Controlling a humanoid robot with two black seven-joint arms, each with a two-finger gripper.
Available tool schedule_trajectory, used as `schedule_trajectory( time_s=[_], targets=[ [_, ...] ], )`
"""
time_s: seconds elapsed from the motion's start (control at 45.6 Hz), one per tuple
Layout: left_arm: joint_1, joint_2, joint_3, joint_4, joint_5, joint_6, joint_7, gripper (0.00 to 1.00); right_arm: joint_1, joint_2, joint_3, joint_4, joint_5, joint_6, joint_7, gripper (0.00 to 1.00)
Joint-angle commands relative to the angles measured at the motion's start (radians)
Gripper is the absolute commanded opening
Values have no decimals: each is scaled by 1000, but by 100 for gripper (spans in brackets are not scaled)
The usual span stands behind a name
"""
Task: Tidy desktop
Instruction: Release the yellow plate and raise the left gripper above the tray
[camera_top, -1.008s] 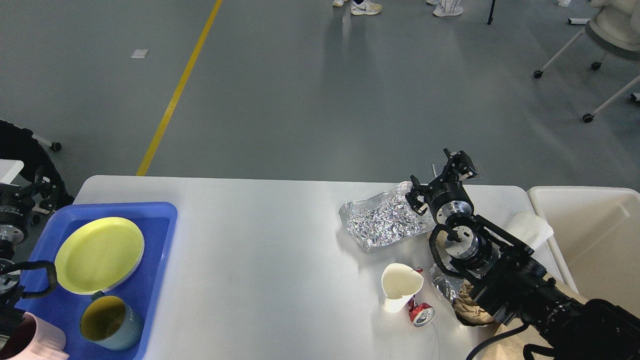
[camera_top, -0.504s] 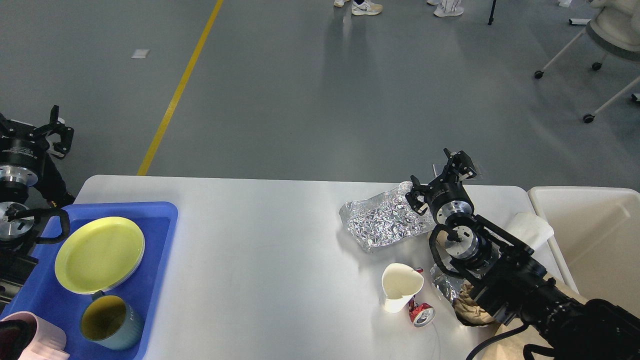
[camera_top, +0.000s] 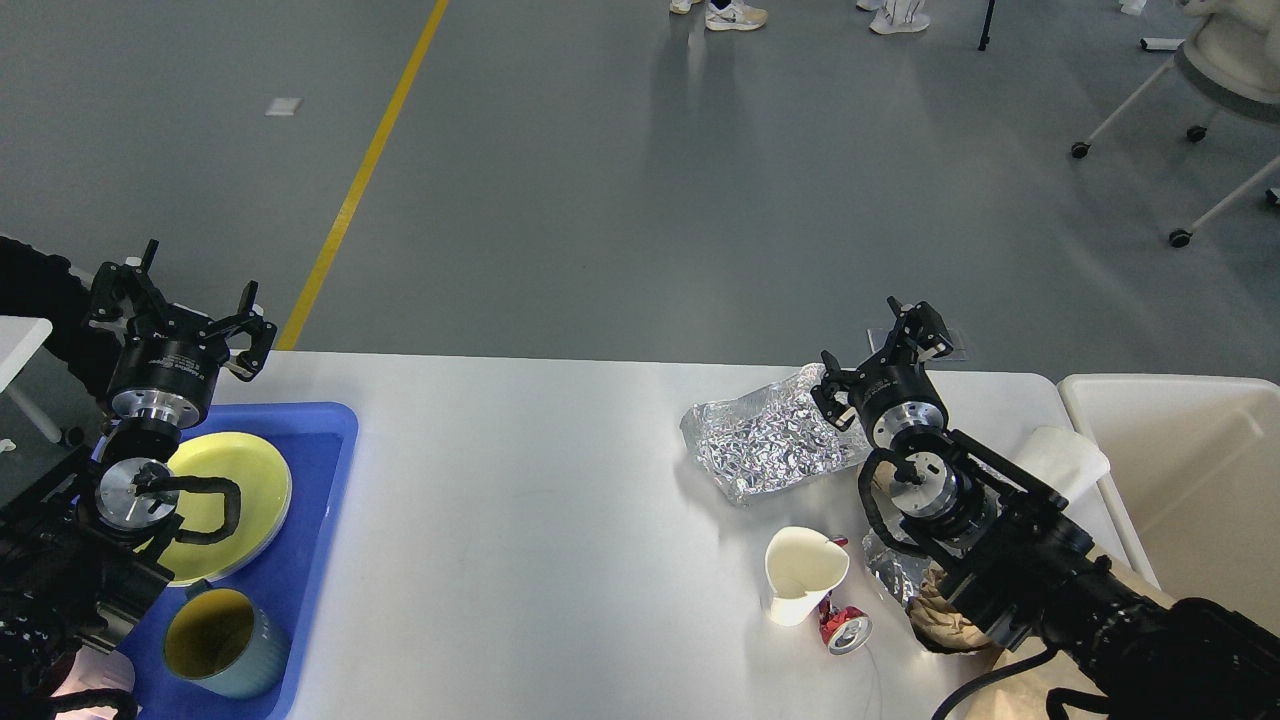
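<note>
Our left gripper (camera_top: 180, 305) stands at the left of the frame, high above the desktop's far left corner, with its two fingers spread wide and nothing between them. Our right gripper (camera_top: 885, 345) is in the right half, its fingers likewise parted and empty, poised over the far right edge of a crumpled foil sheet (camera_top: 770, 440); we cannot tell whether a fingertip touches the foil.

The desktop (camera_top: 540, 500), a glossy white-grey slab with rounded corners, fills the lower half of the frame. At its left end sits a blue tray (camera_top: 310, 520) holding a yellow plate (camera_top: 240, 490), partly behind our left arm, and below it a grey-blue mug (camera_top: 225, 645) with a yellow inside. Right of centre, below the foil, stands a dented white paper cup (camera_top: 800, 575), with a crushed red can (camera_top: 845, 630) lying just beside its base. A smaller scrap of foil (camera_top: 885, 570) and some crumpled brown paper (camera_top: 945, 620) lie under our right arm, and a white cup (camera_top: 1060, 460) lies on its side near the desktop's right edge. A cream-white bin (camera_top: 1180, 480) stands beside that edge.

Beyond the desktop the floor is grey, with a yellow line (camera_top: 365, 170) running to the top of the frame. Shoes (camera_top: 735, 14) show at the top centre, and a wheeled chair (camera_top: 1210, 90) at the upper right.
</note>
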Motion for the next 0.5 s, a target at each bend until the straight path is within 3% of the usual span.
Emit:
schedule_trajectory(
  time_s=[0.0,0.482],
  targets=[
    [1,4,0,0,0,-27,-1,96,0,0,0,0,0,0,0,100],
    [60,-49,-6,0,-3,-35,-29,97,0,0,0,0,0,0,0,100]
  ],
)
